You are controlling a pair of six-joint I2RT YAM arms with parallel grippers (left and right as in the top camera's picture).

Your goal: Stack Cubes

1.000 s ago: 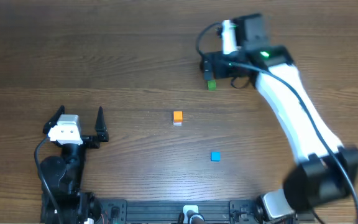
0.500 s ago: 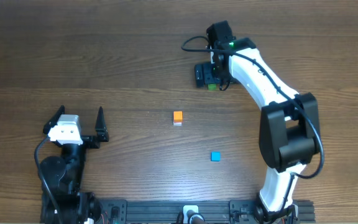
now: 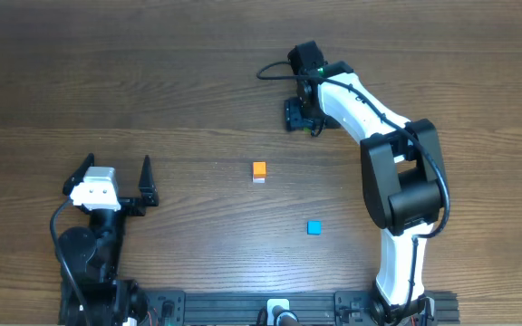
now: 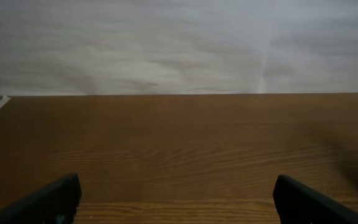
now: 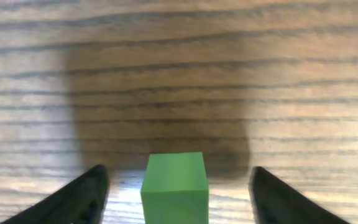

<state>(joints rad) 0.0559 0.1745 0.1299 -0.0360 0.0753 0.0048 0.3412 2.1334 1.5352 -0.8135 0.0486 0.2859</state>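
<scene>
Green cube [image 5: 174, 182] sits between the parted jaws of the right gripper [image 5: 178, 198].

The right arm [image 3: 374, 107] has white shells between bulky black joints, and a thin black cable [image 3: 275, 69] loops off its black wrist. The left arm [image 3: 89, 249] is black with a white wrist block [image 3: 95, 188]; its end effector [image 3: 117, 165] has two pointed black fingers [image 3: 147, 168].

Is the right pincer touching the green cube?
Apart. The right wrist view shows the green cube between the right pincer's open fingers, with bare wood visible on each side.
</scene>
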